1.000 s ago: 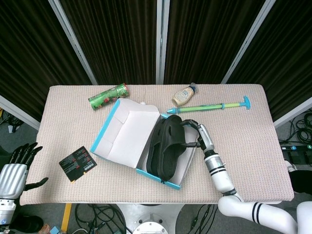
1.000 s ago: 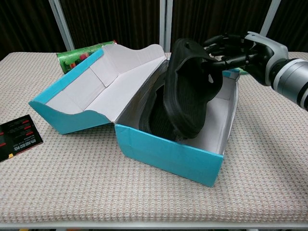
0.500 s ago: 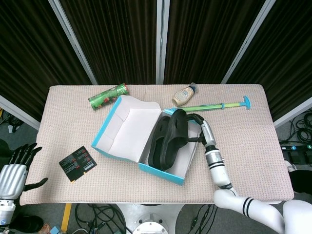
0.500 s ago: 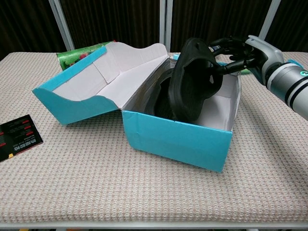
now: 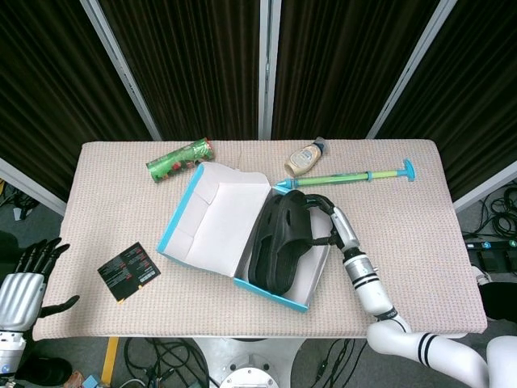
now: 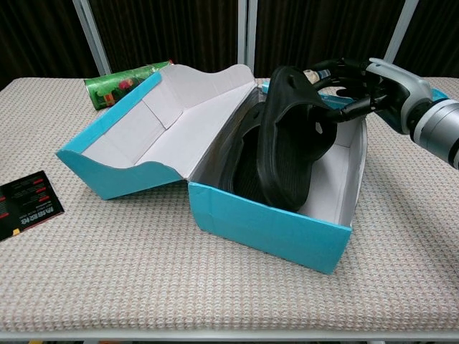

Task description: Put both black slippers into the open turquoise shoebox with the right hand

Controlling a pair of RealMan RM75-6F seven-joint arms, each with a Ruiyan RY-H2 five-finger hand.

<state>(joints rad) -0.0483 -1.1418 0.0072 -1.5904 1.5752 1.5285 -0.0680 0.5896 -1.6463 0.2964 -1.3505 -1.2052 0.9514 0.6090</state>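
Note:
The open turquoise shoebox (image 5: 279, 293) (image 6: 265, 228) stands mid-table with its lid (image 5: 212, 226) (image 6: 136, 136) folded out to the left. One black slipper (image 6: 240, 161) lies inside along the left wall. A second black slipper (image 5: 283, 238) (image 6: 294, 143) stands on edge in the box, toe up. My right hand (image 5: 325, 220) (image 6: 358, 82) grips this slipper's upper end at the box's far right corner. My left hand (image 5: 24, 283) hangs off the table's left front corner, fingers spread, holding nothing.
A green can (image 5: 179, 159) (image 6: 118, 80) lies behind the lid. A sauce bottle (image 5: 305, 158) and a green-and-blue stick (image 5: 347, 177) lie at the back right. A black card (image 5: 128, 271) (image 6: 27, 203) sits front left.
The shoebox has shifted and turned slightly on the table as the held slipper pressed in. The slipper sits a little lower in the box than a second ago.

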